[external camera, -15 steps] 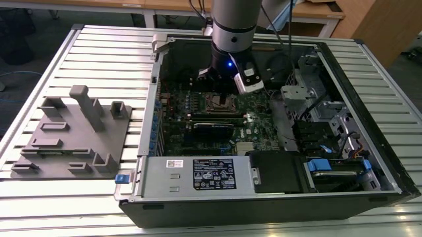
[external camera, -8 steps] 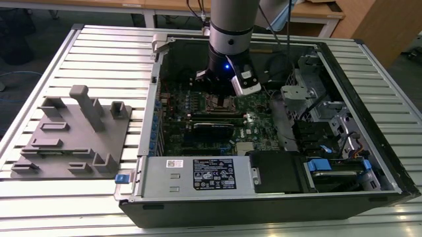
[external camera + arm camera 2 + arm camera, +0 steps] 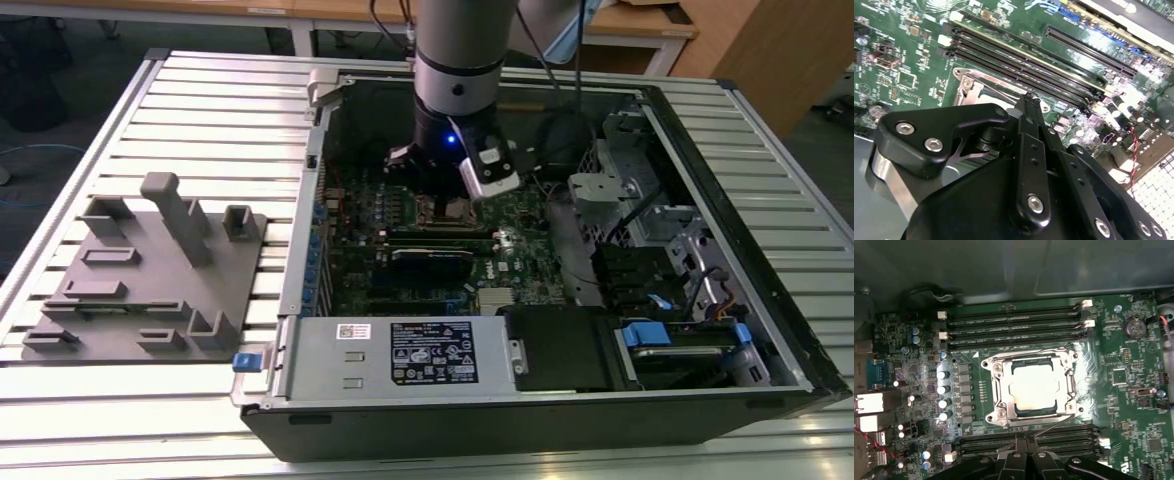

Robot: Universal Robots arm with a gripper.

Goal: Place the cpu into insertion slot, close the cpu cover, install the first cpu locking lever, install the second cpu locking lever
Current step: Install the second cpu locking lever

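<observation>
Silvery-tan metal top of the small flat square cpu [image 3: 1033, 390] shows in the first wrist view, seated in the square insertion slot [image 3: 1004, 415] with its silvery rim on the green circuit board [image 3: 1114, 355]; the thin silvery metal cpu cover [image 3: 1070, 385] frame lies flat around the chip, which shows through its big square window. A thin wire lever [image 3: 1051, 426] runs along the socket edge nearest the gripper. Long narrow black memory slots [image 3: 1014, 322] flank the socket on two sides. That same view catches just the black gripper [image 3: 1026, 441] tips, pressed together with nothing between them, sitting just beside the socket over the nearer slots. The second wrist view gives the black matte gripper [image 3: 1029, 97] linkage close up with shiny bolt heads, fingers closed to a point, and past them a corner of the socket frame and glossy slots; the chip itself is hidden there. The exterior view shows the grey arm [image 3: 461, 50] reaching down into the open black computer case [image 3: 534, 420] on a ribbed aluminium table [image 3: 200, 110], with a grey plastic fixture block [image 3: 147, 270] on the exterior view's left; socket detail is too small to tell.
</observation>
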